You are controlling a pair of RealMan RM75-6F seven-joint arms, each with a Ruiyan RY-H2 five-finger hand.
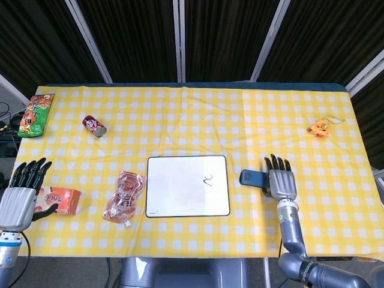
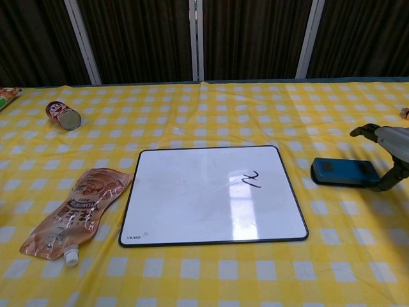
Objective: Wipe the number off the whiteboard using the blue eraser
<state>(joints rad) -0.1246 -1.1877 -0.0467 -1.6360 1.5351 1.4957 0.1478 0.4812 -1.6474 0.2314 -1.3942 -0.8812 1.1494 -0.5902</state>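
Note:
The whiteboard lies flat at the table's front centre, with a black scribbled number on its right half. The blue eraser lies flat on the cloth just right of the board. My right hand hovers over the eraser's right end with its fingers extended and apart. Its thumb touches that end, and nothing is gripped. My left hand is at the far left with fingers spread, holding nothing.
An orange snack box sits beside my left hand. A clear pouch lies left of the board. A red can and a snack bag are at the back left, and an orange item at the back right.

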